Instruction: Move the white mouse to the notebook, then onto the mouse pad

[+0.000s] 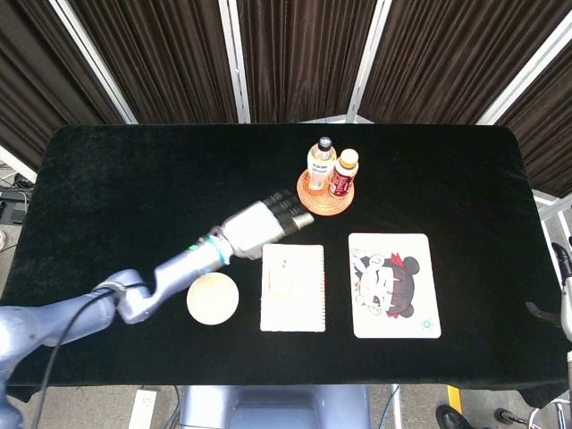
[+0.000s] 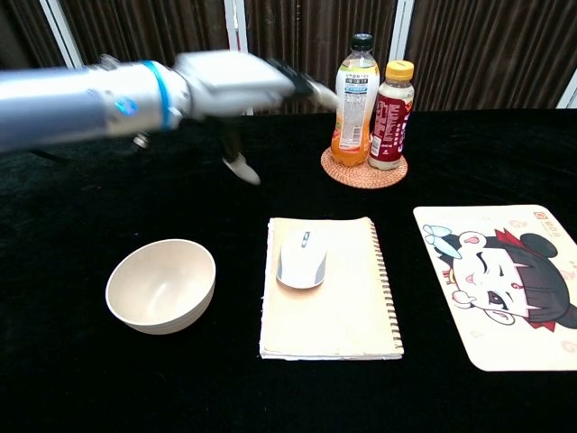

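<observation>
The white mouse (image 2: 302, 260) lies free on the upper left part of the cream spiral notebook (image 2: 347, 311), also seen as mouse (image 1: 286, 277) on notebook (image 1: 304, 308). My left hand (image 2: 243, 81) hovers raised behind the notebook, fingers spread and holding nothing; in the head view the left hand (image 1: 273, 219) sits just up-left of the notebook. The cartoon mouse pad (image 2: 500, 280) lies to the notebook's right with nothing on it, as does mouse pad (image 1: 391, 284). Only a dark sliver of my right hand (image 1: 559, 304) shows at the right edge.
A cream bowl (image 2: 162, 284) stands left of the notebook. An orange drink bottle (image 2: 357, 86) and a red-labelled bottle (image 2: 391, 102) stand on a woven coaster (image 2: 364, 171) behind the notebook. Black cloth covers the table.
</observation>
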`<state>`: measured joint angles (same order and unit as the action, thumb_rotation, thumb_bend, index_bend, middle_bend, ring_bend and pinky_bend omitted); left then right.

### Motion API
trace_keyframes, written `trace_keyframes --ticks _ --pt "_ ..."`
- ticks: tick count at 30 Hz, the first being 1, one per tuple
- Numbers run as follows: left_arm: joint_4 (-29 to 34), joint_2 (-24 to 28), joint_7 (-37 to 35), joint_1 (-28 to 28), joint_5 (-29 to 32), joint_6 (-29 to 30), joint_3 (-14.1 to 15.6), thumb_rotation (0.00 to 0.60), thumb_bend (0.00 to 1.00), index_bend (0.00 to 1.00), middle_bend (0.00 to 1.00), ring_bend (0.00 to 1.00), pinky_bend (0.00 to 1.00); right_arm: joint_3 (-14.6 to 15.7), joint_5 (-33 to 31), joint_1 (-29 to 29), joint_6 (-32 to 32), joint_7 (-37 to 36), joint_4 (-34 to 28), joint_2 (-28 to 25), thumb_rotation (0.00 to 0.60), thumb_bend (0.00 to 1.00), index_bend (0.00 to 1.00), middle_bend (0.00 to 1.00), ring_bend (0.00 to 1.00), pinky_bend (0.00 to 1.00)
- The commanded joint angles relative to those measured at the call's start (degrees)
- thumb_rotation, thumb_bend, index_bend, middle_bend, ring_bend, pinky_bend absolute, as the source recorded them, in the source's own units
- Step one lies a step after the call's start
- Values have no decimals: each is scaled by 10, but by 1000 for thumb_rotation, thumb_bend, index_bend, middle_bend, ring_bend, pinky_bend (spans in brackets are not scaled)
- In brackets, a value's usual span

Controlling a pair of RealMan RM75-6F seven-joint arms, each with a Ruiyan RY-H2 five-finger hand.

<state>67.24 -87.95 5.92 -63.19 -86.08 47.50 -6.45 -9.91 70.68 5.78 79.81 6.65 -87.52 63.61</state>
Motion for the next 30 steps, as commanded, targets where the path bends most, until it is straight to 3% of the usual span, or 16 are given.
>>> trace_keyframes --ticks 1,6,15,22,30 --pt "63 78 54 64 99 26 -34 600 0 0 0 0 0 2 6 3 -3 1 0 1 600 0 88 0 0 0" --pt "126 145 84 117 171 57 -42 600 0 0 0 0 0 2 13 10 -5 9 -6 -2 600 0 88 0 0 0" --pt "239 210 134 239 289 205 -47 600 0 0 0 0 0 3 58 49 -34 42 -31 -19 600 0 88 0 0 0" --pt "339 243 139 332 324 310 -26 600 0 0 0 0 0 17 154 136 -133 17 -28 -39 600 0 94 0 0 0" --pt "371 245 130 392 301 361 6 600 0 0 0 0 0 22 286 289 -255 -71 12 -12 600 0 179 107 0 0"
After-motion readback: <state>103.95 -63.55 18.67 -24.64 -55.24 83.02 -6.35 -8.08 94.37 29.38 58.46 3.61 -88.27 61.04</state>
